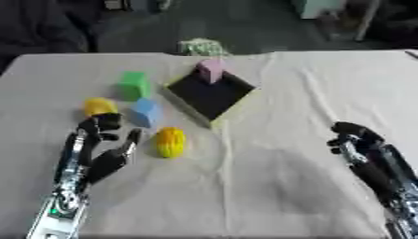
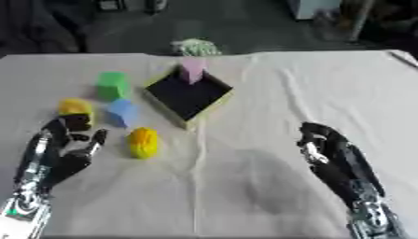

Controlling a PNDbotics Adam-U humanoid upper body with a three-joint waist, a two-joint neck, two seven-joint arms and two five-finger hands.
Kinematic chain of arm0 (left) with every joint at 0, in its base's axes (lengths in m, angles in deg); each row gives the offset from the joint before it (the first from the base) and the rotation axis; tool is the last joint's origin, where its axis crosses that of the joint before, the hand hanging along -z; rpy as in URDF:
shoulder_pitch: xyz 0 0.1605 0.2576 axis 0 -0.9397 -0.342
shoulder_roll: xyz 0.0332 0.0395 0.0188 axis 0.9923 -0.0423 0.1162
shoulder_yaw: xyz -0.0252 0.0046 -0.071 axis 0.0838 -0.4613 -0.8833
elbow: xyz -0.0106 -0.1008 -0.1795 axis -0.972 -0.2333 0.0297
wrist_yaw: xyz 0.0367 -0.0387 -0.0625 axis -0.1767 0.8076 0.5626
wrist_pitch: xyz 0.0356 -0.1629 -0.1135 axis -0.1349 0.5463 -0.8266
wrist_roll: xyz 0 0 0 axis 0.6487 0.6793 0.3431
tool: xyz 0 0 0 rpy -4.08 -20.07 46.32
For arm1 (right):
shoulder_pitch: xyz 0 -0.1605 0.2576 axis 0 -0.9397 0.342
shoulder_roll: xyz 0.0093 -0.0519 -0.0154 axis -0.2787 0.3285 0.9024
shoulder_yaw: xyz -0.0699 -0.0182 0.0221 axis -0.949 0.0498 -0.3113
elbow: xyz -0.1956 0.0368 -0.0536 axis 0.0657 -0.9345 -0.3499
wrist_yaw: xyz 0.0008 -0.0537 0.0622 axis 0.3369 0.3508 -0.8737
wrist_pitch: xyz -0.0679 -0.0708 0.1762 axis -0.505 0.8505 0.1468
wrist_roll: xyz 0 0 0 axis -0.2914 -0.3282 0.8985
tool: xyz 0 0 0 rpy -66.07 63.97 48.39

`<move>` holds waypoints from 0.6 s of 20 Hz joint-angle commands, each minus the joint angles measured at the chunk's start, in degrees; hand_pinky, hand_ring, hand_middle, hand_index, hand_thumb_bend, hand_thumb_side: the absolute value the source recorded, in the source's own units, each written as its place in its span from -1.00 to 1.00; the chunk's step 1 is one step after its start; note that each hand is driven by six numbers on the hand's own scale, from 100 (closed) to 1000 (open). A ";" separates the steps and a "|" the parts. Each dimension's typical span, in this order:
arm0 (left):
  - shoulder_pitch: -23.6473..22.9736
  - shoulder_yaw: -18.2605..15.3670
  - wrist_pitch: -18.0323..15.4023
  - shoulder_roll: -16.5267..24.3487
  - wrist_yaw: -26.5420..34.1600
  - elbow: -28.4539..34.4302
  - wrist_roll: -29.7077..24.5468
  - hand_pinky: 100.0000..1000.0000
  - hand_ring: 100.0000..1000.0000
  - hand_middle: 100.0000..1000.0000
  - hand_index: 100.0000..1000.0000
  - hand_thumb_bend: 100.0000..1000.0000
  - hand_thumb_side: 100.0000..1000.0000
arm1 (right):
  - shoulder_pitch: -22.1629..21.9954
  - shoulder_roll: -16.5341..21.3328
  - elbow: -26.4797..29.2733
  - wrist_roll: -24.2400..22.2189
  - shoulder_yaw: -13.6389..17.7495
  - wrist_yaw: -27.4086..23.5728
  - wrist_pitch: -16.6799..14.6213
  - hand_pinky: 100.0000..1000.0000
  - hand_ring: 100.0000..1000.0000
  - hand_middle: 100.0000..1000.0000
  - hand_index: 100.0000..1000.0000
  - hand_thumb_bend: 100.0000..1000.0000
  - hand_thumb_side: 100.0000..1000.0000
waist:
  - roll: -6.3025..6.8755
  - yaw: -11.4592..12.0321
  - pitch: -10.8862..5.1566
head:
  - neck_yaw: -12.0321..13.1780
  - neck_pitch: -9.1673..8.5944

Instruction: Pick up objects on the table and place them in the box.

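Here, left robot hand (image 1: 102, 144) open beside yellow corn (image 1: 170, 142); right robot hand (image 1: 355, 140) curled, empty.

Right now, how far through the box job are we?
Done: the pink block sits at the box's far corner. In hand: nothing; the left hand is open near the yellow objects, the right hand idle. Left: green block, blue block, yellow ridged piece, yellow piece.
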 commanded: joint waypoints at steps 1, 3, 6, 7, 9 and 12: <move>0.28 0.07 -0.06 0.29 -0.04 0.56 -0.20 0.19 0.33 0.22 0.37 -0.26 -0.68 | 0.29 0.33 1.27 -0.02 -0.03 0.23 0.08 0.30 0.31 0.46 0.58 -1.00 -0.05 | -0.03 0.05 -0.54 | 0.02 0.26; 0.26 0.05 -0.01 0.31 -0.07 0.54 -0.20 0.19 0.33 0.22 0.37 -0.26 -0.68 | 0.26 0.33 1.26 -0.06 -0.05 0.26 0.07 0.30 0.31 0.46 0.58 -1.00 -0.05 | -0.02 0.07 -0.54 | -0.04 0.26; 0.30 0.02 0.07 0.41 -0.14 0.58 -0.15 0.19 0.33 0.22 0.37 -0.26 -0.68 | 0.23 0.35 1.21 -0.05 -0.04 0.30 0.09 0.30 0.31 0.46 0.58 -1.00 -0.05 | -0.01 0.08 -0.54 | -0.04 0.26; 0.33 -0.01 0.10 0.50 -0.18 0.62 -0.14 0.19 0.33 0.22 0.38 -0.25 -0.67 | 0.24 0.35 1.20 -0.06 -0.05 0.32 0.09 0.30 0.31 0.46 0.58 -1.00 -0.05 | 0.00 0.08 -0.55 | -0.04 0.26; 0.44 -0.13 0.20 1.01 -0.37 0.79 -0.14 0.19 0.33 0.22 0.38 -0.23 -0.66 | 0.23 0.37 1.15 -0.08 -0.07 0.36 0.09 0.30 0.31 0.46 0.58 -1.00 -0.05 | 0.03 0.05 -0.58 | -0.09 0.26; 0.77 -0.46 0.57 2.84 -0.95 1.39 -0.28 0.20 0.34 0.23 0.39 -0.19 -0.62 | 0.21 0.41 1.10 -0.06 -0.08 0.42 0.11 0.30 0.31 0.46 0.58 -1.00 -0.05 | 0.15 0.00 -0.66 | -0.10 0.26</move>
